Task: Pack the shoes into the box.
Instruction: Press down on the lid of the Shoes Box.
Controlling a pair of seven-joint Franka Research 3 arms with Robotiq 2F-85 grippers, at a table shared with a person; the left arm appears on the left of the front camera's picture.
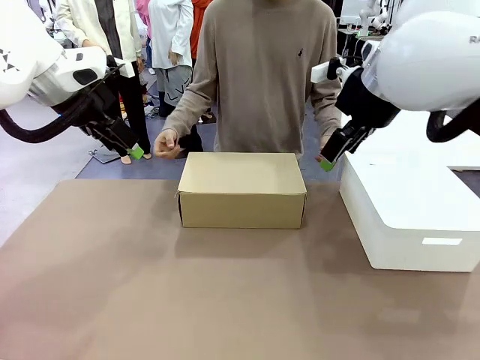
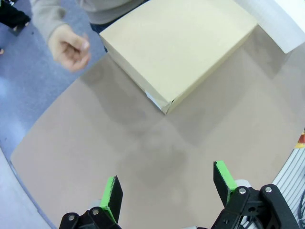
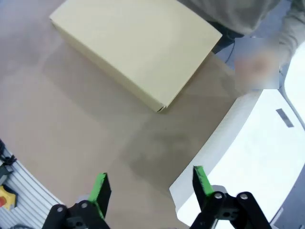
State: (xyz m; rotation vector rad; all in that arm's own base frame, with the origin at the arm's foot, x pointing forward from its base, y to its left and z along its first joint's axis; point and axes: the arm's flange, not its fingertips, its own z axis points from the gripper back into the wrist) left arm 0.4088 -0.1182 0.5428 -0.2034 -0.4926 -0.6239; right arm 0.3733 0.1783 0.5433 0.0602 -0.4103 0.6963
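The tan cardboard box [image 1: 241,190] stands at the far middle of the brown table with its lid down flat. It appears too in the left wrist view [image 2: 178,43] and the right wrist view [image 3: 136,45]. No shoes are seen on the table. My left gripper [image 1: 132,154] hangs raised left of the box; its fingers are spread wide with nothing between them [image 2: 169,188]. Held up to the right of the box, my right gripper [image 1: 325,161] is open and empty as well [image 3: 151,186]. A person stands behind the box, one hand [image 1: 166,142] curled just beyond its far left corner.
A large white rectangular bin [image 1: 409,202] lies on the right side of the table, close beside the box. Bare brown tabletop [image 1: 187,292] stretches in front of the box. Other people stand in the background at the far left.
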